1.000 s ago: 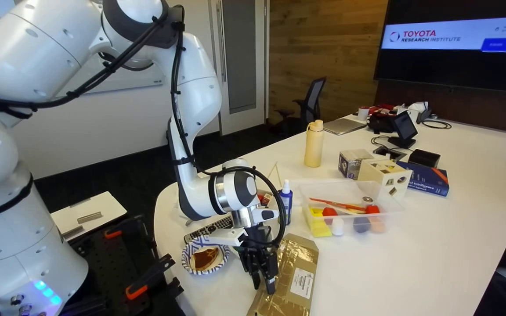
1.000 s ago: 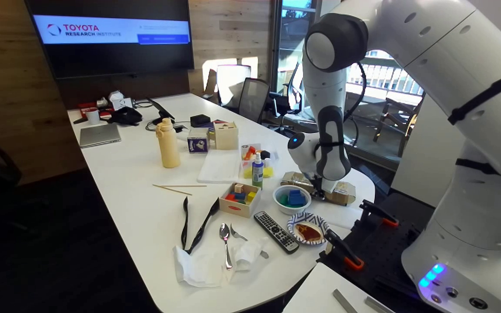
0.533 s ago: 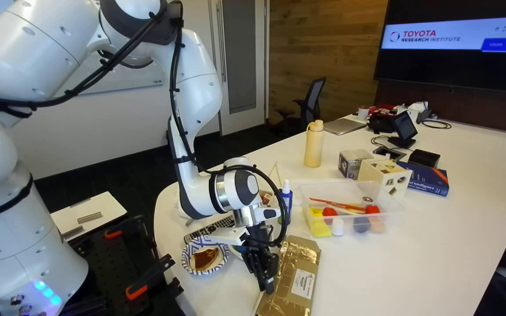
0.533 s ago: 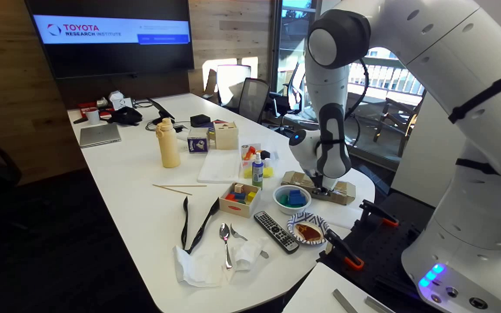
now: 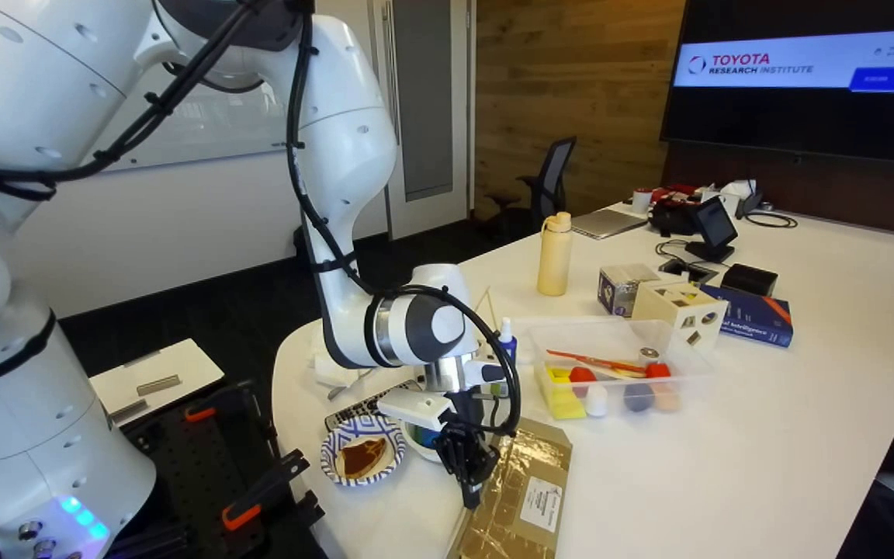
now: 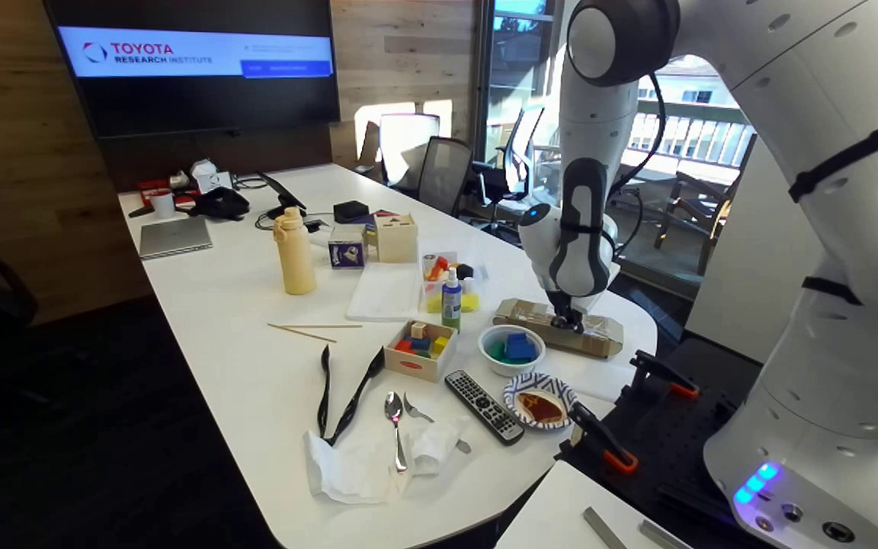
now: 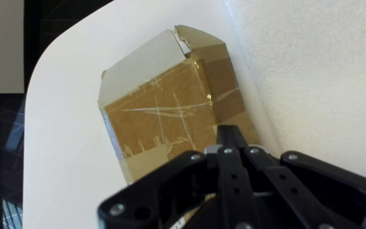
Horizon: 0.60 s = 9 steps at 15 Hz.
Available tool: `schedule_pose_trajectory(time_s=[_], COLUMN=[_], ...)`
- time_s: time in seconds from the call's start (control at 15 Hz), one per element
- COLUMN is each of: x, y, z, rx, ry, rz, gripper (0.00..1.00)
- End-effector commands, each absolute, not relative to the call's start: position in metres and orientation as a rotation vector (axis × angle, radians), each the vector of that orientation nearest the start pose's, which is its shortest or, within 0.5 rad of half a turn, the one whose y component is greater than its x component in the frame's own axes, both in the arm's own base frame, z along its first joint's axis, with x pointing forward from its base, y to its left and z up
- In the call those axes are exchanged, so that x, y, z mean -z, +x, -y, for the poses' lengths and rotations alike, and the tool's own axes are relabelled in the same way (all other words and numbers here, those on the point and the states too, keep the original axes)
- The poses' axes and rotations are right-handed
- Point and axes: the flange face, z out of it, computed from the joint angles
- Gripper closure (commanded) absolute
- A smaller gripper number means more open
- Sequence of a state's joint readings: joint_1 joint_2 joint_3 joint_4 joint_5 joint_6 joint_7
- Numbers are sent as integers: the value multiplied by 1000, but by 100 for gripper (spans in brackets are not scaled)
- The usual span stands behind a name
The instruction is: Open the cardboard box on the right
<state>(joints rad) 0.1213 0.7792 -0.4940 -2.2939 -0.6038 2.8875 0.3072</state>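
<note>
— Where do you find your cardboard box (image 5: pixel 505 485)?

— At the near end of the table (image 5: pixel 687 481) in an exterior view, to the right of the patterned paper bowl (image 5: pixel 331 460); its top looks closed

— And your gripper (image 5: pixel 472 497)?

— Its fingers (image 7: pixel 228 133) are pressed together in the wrist view, with nothing seen between them. They end right at one long edge of the box; whether they are under it, you cannot tell

— Then how should you pry?

— You seem set to loosen this edge. Feel for the seam, keep the angle low and lift gently, since the shiny packing tape (image 7: pixel 157 127) across the top may hold. If it does, try the torn-looking gap beside the pale end flap (image 7: pixel 141 68), at the far end in the wrist view

— What could spoil it for you?

— The box may skid or buckle before it opens, so keep your strokes short. Mind the white bowl (image 6: pixel 500 367) of blocks (image 6: pixel 519 348), just beside the box on its near side in an exterior view
</note>
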Motion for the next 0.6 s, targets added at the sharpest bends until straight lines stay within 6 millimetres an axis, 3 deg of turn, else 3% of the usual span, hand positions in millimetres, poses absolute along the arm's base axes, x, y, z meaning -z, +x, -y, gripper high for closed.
schedule_pose_trajectory(time_s=[0.0, 0.13, 0.2, 0.27, 0.53], x=[-61, -69, -71, -71, -57], y=[431, 428, 425, 422, 421], z=[181, 178, 174, 171, 161], rx=[-354, -367, -388, -408, -420], ry=[-3496, -3463, -3450, -3445, -3520], rz=[57, 87, 107, 127, 172], gripper=[100, 100, 74, 73, 44])
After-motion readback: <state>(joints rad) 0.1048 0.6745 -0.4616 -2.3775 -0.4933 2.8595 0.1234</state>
